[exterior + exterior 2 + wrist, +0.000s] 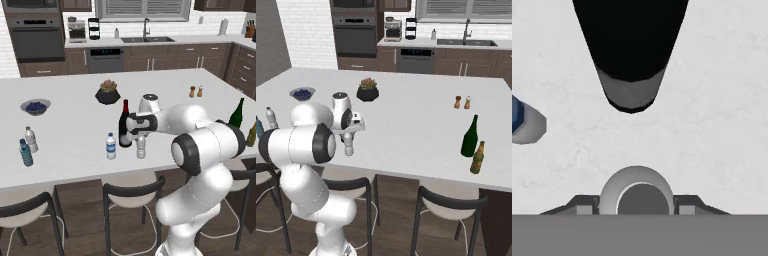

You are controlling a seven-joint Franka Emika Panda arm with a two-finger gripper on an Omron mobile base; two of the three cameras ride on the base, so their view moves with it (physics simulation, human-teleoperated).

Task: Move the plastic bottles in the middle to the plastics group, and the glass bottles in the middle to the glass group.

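My gripper (141, 134) reaches down over the plain greyish plastic bottle (141, 148), near the island's front edge. In the hand view its fingertips (587, 205) press against both sides of the bottle's top (637, 192). Just left stands the dark wine bottle (124, 126) with a red neck, seen from above as a black shape (632, 45). The blue-label water bottle (111, 146) stands further left (524, 122). The plastics group (28, 146) is at the far left. The green wine bottle (470, 136) and the amber bottle (477, 157) form the glass group at the right.
A potted plant (107, 92) and a bowl of blueberries (35, 106) sit further back on the white island (70, 125). Salt and pepper shakers (196, 91) stand at the back right. Bar stools (132, 192) line the near edge.
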